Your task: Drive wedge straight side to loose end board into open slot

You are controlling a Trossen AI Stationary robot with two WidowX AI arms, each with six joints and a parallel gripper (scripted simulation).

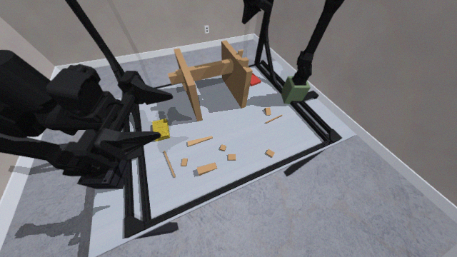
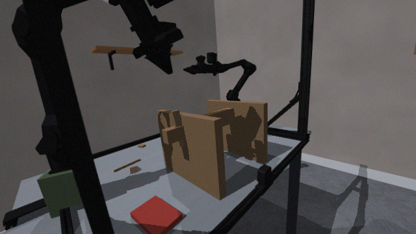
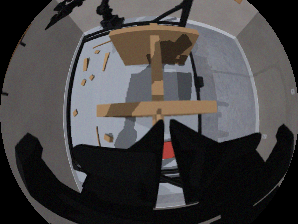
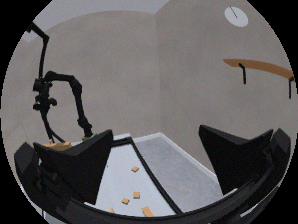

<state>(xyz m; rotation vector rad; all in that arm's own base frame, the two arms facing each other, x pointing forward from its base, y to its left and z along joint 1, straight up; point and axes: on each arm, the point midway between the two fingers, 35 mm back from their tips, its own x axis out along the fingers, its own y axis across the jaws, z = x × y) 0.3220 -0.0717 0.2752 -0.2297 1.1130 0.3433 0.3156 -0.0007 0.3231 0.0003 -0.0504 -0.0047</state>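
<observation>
The wooden rail (image 1: 207, 69) runs between two upright end boards of about the same size. Wedge pieces (image 1: 240, 53) stick out at one board's end; they also show in the exterior view (image 2: 169, 118). Loose wedges (image 1: 199, 140) (image 1: 206, 168) lie on the table top. My left gripper (image 2: 166, 66) hangs high above the assembly, its fingers together and empty; it looks straight down on the rail (image 3: 156, 90). My right gripper (image 1: 157, 116) is open and empty in the air, beside the table's edge and far from the boards.
A yellow block (image 1: 161, 129), a green block (image 1: 295, 90) and a flat red block (image 2: 156, 216) sit near the black frame (image 1: 228, 185). Several small wood blocks and thin sticks (image 1: 169, 164) lie scattered. A shelf (image 2: 130, 50) hangs on the wall.
</observation>
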